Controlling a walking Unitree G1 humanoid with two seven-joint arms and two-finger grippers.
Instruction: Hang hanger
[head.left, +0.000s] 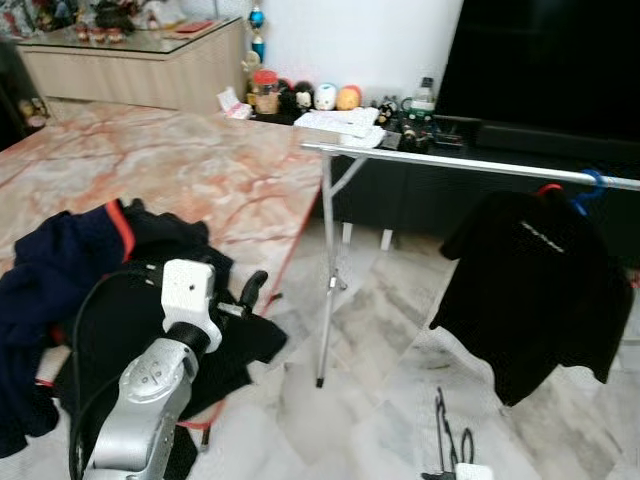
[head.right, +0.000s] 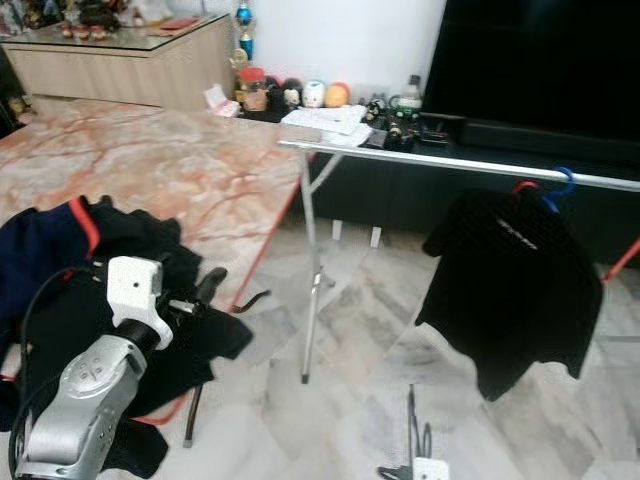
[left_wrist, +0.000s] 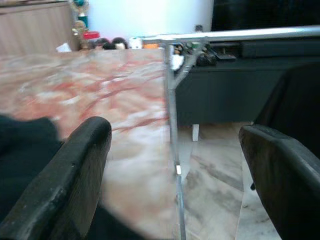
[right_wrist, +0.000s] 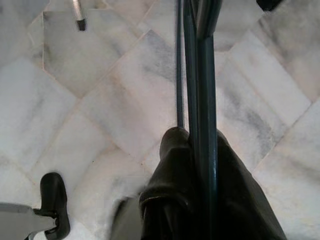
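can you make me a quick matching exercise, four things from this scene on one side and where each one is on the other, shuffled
Things:
1. black t-shirt
2. pile of dark clothes
3. left gripper
4. right gripper

Places or states:
A. heaped on the marble-pattern table
B. shut on a dark green hanger, low over the floor tiles
C. hanging from the metal rail beside a blue hook
D. open, raised at the table's edge over the clothes

Pairs: 1-C, 2-A, 3-D, 4-B
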